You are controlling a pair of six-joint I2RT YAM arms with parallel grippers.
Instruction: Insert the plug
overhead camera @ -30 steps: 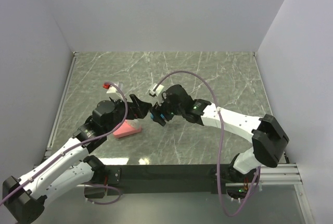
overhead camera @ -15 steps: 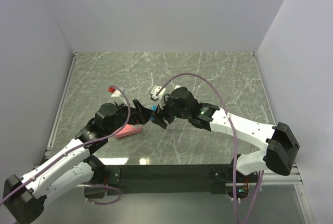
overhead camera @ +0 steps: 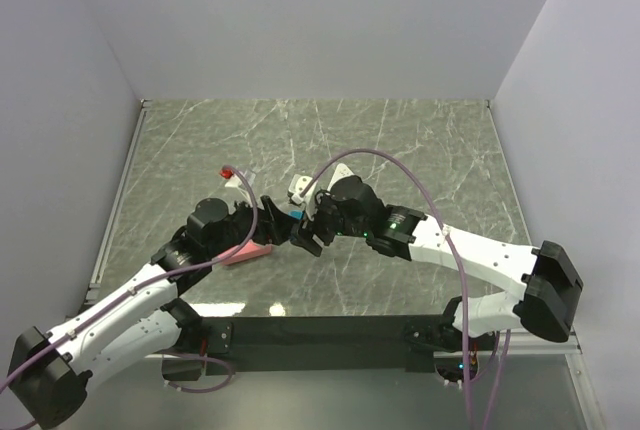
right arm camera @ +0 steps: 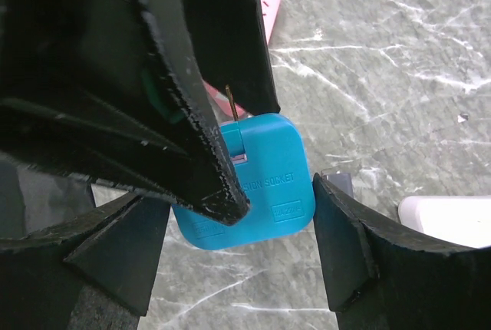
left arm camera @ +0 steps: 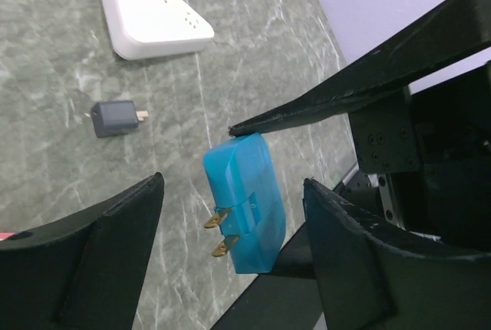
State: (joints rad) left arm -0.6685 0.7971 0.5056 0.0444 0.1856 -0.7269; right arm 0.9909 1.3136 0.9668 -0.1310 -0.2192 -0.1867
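Your right pincer clamps the blue plug by its edges above the marble surface, brass prongs bared. Your left pincer is closing in from either side of the plug, touching nothing. This reads as a mid-air handover, with the white socket strip lying well apart beyond a small grey charger. Your next move likely calls for closing the left pincer on the plug's body clear of the prongs before the right lets go, then lining those prongs up with the strip's slots.
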